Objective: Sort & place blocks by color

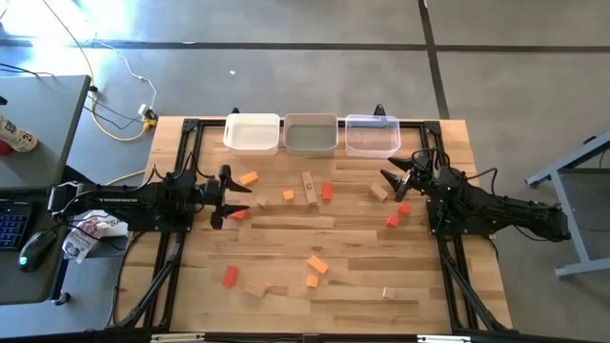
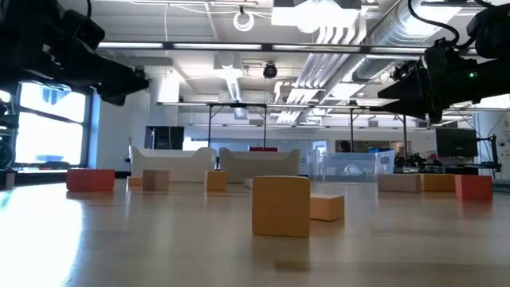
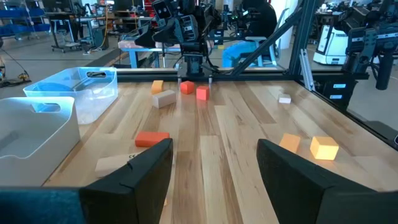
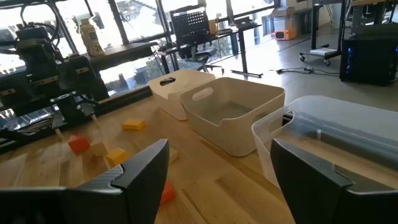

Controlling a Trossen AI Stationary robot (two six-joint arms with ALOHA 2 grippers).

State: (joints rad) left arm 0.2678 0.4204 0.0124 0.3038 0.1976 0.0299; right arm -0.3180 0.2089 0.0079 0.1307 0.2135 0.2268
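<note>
Orange, red and pale natural-wood blocks [image 1: 316, 264] lie on a light striped-grain wooden desk [image 1: 286, 238]; at the frame's top, a white bin [image 1: 253, 133], a grey-beige bin [image 1: 312, 135], a clear bin [image 1: 372, 135].

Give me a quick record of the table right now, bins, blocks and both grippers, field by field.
bins: white bin, grey bin, clear bin in a row at the far edge; no blocks visible inside
blocks: orange, red and natural pieces scattered on the table
left gripper: open, empty, left side
right gripper: open, empty, near clear bin
</note>
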